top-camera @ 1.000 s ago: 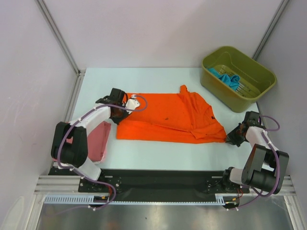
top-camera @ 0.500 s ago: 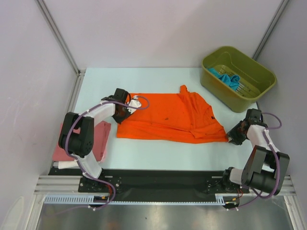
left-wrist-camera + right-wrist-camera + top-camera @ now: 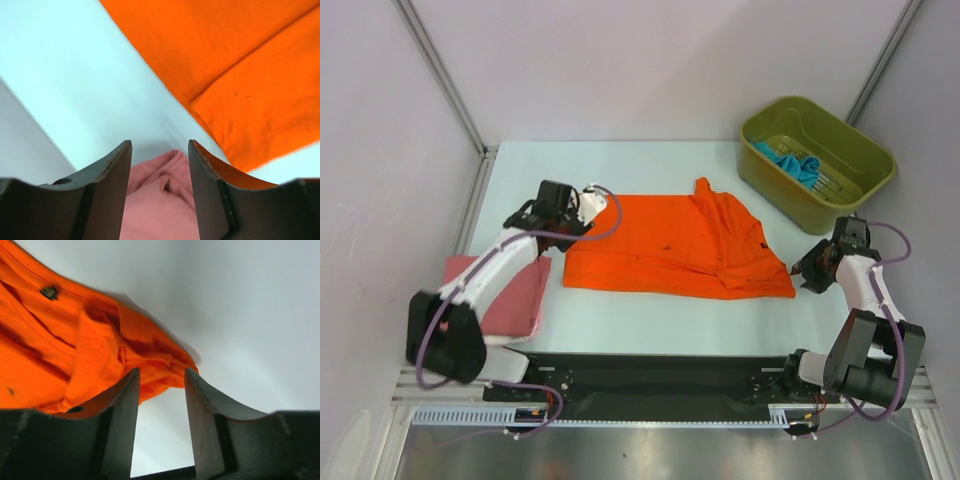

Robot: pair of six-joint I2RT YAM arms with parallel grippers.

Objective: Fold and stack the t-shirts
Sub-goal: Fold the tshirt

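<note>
The bright orange t-shirt (image 3: 670, 250) lies folded across the middle of the table, also filling the upper right of the left wrist view (image 3: 235, 65) and the left of the right wrist view (image 3: 55, 345). A folded pink t-shirt (image 3: 510, 290) rests at the left edge and shows below my left gripper's jaws (image 3: 160, 200). My left gripper (image 3: 548, 212) hovers open by the orange shirt's left end, holding nothing. My right gripper (image 3: 161, 371) is open just off the shirt's bunched right corner (image 3: 788, 290), apart from it. A teal-blue t-shirt (image 3: 792, 163) lies in the bin.
An olive-green bin (image 3: 775, 190) stands at the back right corner. Pale enclosure walls close in on the left, back and right. The black rail with both arm bases runs along the near edge (image 3: 650, 375).
Both grippers have opened and let go of the orange t-shirt. The left arm has lifted; the right has lifted slightly too.
</note>
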